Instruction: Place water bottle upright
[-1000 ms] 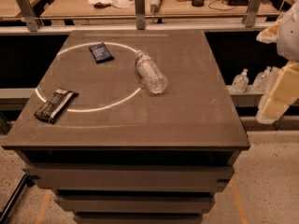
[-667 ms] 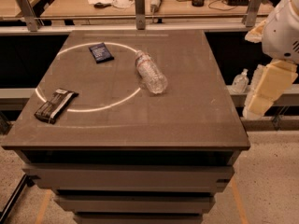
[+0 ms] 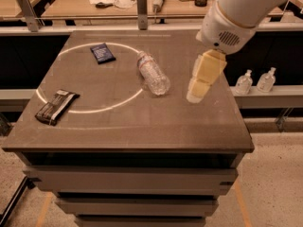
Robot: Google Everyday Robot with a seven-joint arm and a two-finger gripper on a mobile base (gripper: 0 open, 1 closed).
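The water bottle (image 3: 152, 73) is clear ribbed plastic with a white cap at its far end and a white label band. It lies on its side near the middle of the dark table (image 3: 128, 122), across the right arc of a bright light ring. My gripper (image 3: 196, 94) hangs from the white arm over the table's right part, just right of the bottle and apart from it. It holds nothing that I can see.
A dark blue packet (image 3: 102, 53) lies at the back inside the ring. A dark snack bar (image 3: 57, 106) lies at the front left. Two small clear bottles (image 3: 255, 81) stand on a ledge right of the table. A cluttered bench runs behind.
My arm and gripper have swung left, from beyond the table's right edge to over its right part, near the bottle. The bottle and other objects have not moved.
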